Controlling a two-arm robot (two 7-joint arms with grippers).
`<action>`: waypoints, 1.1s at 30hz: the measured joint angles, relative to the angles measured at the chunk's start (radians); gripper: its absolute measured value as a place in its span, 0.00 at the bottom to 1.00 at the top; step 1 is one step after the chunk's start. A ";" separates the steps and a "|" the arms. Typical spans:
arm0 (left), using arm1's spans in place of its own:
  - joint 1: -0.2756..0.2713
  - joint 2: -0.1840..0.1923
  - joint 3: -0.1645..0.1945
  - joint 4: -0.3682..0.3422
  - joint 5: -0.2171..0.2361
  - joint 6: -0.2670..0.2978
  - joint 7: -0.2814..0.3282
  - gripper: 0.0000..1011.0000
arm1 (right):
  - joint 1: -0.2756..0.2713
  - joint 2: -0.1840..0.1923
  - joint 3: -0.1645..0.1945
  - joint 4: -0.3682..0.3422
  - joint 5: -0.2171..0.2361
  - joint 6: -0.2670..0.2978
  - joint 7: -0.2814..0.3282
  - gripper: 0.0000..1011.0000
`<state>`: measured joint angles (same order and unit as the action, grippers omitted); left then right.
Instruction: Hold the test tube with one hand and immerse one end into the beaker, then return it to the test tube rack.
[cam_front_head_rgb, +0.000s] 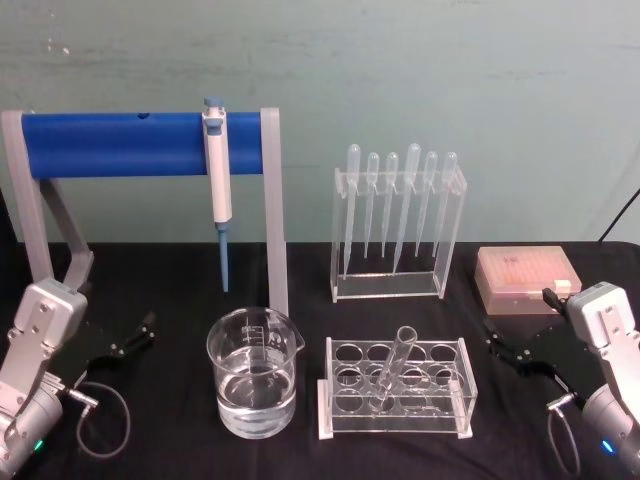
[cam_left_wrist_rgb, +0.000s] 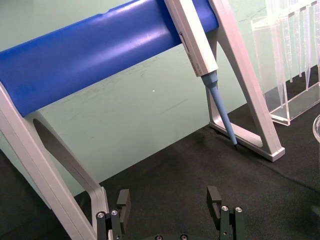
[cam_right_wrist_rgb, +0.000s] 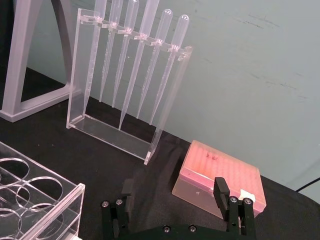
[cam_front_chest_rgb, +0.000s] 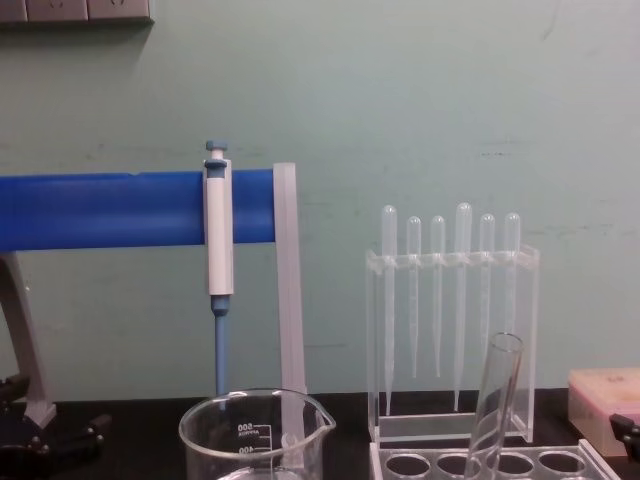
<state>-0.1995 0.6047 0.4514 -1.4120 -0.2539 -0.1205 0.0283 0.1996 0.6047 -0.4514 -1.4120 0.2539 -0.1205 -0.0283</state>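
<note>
- Head view cuts both arms off at its lower corners. The left gripper (cam_front_head_rgb: 135, 335) and the right gripper (cam_front_head_rgb: 505, 345) sit low over the table, each well apart from the glassware.
- Chest view crops the beaker (cam_front_chest_rgb: 255, 432) and the test tube rack (cam_front_chest_rgb: 378, 462) at its lower edge, so the foot of the tube is hidden there.
- In the left wrist view the left gripper's fingers (cam_left_wrist_rgb: 123, 200) are spread wide with nothing between them.
- In the right wrist view the right gripper's fingers (cam_right_wrist_rgb: 221, 189) are likewise spread and empty, with a corner of the rack near them.
- The test tube (cam_front_head_rgb: 393, 368) stands in the rack, leaning, with its open rim uppermost. It is between the two grippers, nearer the right one and to that gripper's left.
- Whether the tube holds any liquid cannot be made out.
- The beaker holds clear liquid partway up. It stands to the right of the left gripper, just beside the rack and not touching it.
- Beyond the right gripper lies a closed pink tip box (cam_front_head_rgb: 525, 278). Farther left, an acrylic stand (cam_front_head_rgb: 345, 235) holds six hanging pipettes (cam_front_head_rgb: 412, 200).
- Beyond the left gripper a micropipette (cam_front_head_rgb: 218, 170) hangs from a blue bar (cam_front_head_rgb: 110, 142).
- A black cloth (cam_front_head_rgb: 170, 440) covers the table, and a pale green wall (cam_front_head_rgb: 400, 70) rises behind it.
</note>
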 joint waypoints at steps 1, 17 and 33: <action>0.000 0.000 0.000 0.000 0.000 0.000 0.000 0.99 | 0.000 0.000 0.000 0.000 0.000 0.000 0.000 0.99; 0.000 0.000 0.000 0.000 0.000 0.000 0.000 0.99 | 0.000 0.000 0.000 0.000 0.000 0.000 0.000 0.99; 0.000 0.000 0.000 0.000 0.000 0.000 0.000 0.99 | 0.000 0.000 0.000 0.000 0.000 0.000 0.000 0.99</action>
<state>-0.1995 0.6047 0.4514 -1.4120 -0.2539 -0.1205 0.0283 0.1996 0.6047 -0.4514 -1.4120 0.2539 -0.1205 -0.0283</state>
